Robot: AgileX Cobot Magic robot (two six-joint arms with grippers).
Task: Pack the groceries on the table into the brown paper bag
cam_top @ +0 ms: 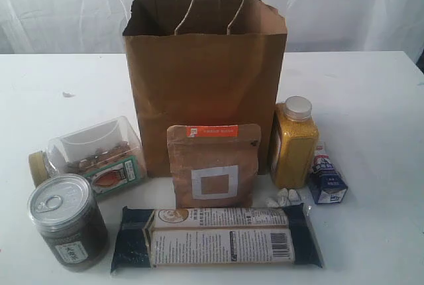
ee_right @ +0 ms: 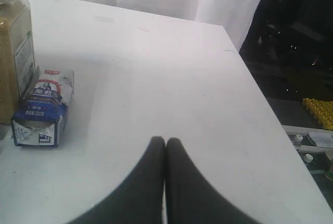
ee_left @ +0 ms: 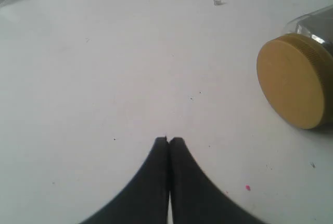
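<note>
By my read, no packing has started. On the white tabletop [cam_top: 371, 99] the brown paper bag [cam_top: 205, 79] stands open at the back, and I can't see inside it. All six groceries sit outside, in front of it: long dark-blue packet [cam_top: 215, 236] lying flat, brown pouch with orange label [cam_top: 213, 166], clear nut jar [cam_top: 89, 156] on its side, silver-lidded dark jar [cam_top: 68, 222], yellow white-capped bottle [cam_top: 294, 142], small blue-white carton [cam_top: 326, 177]. Left jaws and right jaws are both pressed together, gripping nothing.
</note>
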